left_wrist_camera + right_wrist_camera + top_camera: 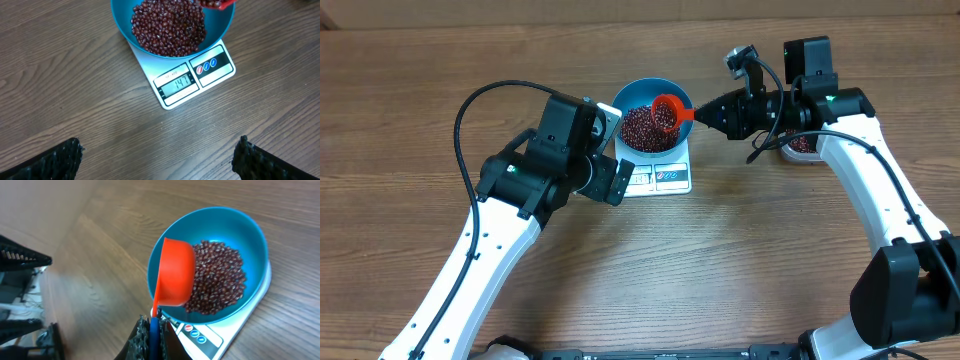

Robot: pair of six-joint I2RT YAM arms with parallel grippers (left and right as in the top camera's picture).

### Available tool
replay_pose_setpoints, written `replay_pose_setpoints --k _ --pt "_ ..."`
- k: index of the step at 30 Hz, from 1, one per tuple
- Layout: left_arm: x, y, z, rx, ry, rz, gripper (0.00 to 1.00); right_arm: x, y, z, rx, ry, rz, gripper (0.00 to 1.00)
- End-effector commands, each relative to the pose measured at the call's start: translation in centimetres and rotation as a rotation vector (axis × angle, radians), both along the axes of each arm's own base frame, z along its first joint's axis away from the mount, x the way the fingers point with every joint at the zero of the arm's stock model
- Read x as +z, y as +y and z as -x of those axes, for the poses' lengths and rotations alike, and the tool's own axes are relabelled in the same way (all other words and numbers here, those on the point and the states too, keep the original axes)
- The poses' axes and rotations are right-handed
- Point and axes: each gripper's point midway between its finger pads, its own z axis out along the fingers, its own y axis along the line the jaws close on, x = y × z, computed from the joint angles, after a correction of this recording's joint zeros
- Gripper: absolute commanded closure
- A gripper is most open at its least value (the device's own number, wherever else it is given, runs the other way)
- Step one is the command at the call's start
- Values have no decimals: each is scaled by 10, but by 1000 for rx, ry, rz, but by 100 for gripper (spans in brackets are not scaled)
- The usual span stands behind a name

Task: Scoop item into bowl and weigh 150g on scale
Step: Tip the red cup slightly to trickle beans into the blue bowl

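Note:
The blue bowl (638, 92) stands on the white scale (665, 178) and holds a heap of dark red-brown beans (642, 128). The scale's display (176, 82) reads 147. My right gripper (705, 115) is shut on the handle of an orange scoop (668, 110), which is tipped over the bowl's right side with beans in it. In the right wrist view the scoop (175, 272) hangs over the bowl (235, 225), with the right gripper (154, 330) clamped on its thin handle. My left gripper (612, 150) is open and empty just left of the scale, its fingertips (70, 150) wide apart over bare wood.
A tub with more beans (802, 146) sits behind the right arm, at the right of the scale. The left arm's body lies close to the scale's left edge. The wooden table (740, 260) spreads out in front.

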Motion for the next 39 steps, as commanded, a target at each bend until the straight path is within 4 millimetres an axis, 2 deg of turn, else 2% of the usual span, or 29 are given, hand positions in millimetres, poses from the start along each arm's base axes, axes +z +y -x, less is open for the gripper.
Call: replay_pose_setpoints --k 1,30,32,34,35,39 --pt "3 -1 -3 -15 -12 -9 1 20 -6 -11 -94 -33 27 97" --pt "3 -1 -3 -15 -12 -9 1 23 -2 -7 -59 -41 10 96" --pt "3 -1 -3 -15 -12 -9 0 27 3 -2 -12 -54 -17 96" --pt "3 -1 -3 -15 -12 -9 1 34 12 12 121 -133 -52 97" --pt "3 -1 -3 -15 -12 -9 0 33 12 12 125 -144 -45 96" --pt "3 -1 -3 -15 -12 -9 1 21 -5 -12 -87 -43 25 96"
